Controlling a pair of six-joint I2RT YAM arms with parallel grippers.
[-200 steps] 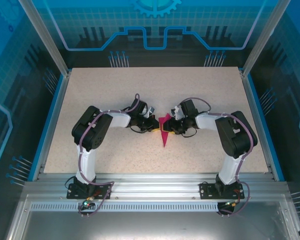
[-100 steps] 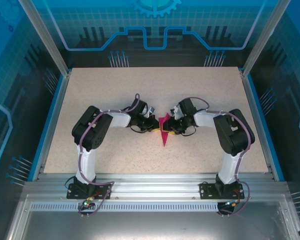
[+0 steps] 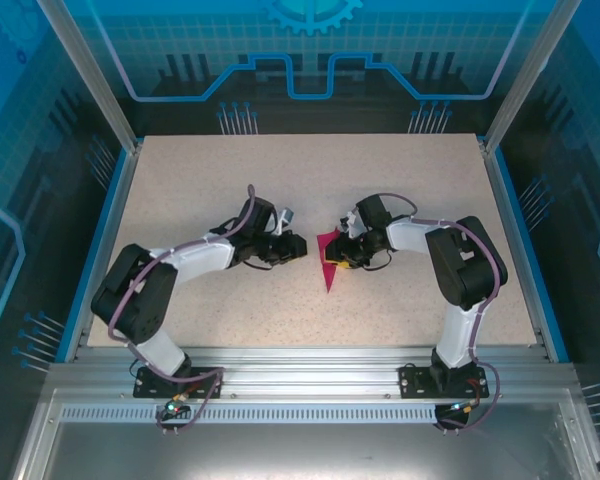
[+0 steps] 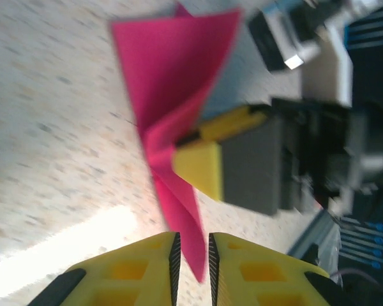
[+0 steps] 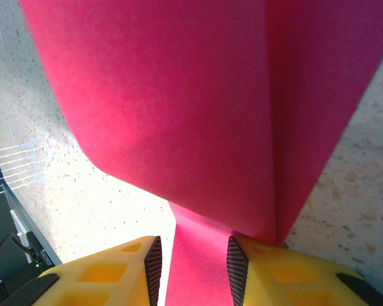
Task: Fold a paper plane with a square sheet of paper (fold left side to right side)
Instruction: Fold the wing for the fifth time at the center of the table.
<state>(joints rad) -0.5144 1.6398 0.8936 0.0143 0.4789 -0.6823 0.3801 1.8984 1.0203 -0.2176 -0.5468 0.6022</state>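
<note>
While the fold is only partly made, items run as follows: rail (image 3: 300, 358) at the near edge, carrying both arm bases; left gripper (image 4: 191, 247), jaws a narrow slit apart, holding nothing, just beside the paper plane (image 3: 328, 270); the plane itself, pink, mid-table, point toward the rail, one flap standing up off the surface; right gripper (image 5: 193, 258), jaws partway apart, tips down on the paper, seemingly pinning it. Step in hand, by judgement: laying the left flap over to the right. Next move calls for the left gripper to catch that raised flap; the right gripper's fingers likely sit in its path. Beyond: speckled table (image 3: 400, 180), blue back wall (image 3: 300, 60)
</note>
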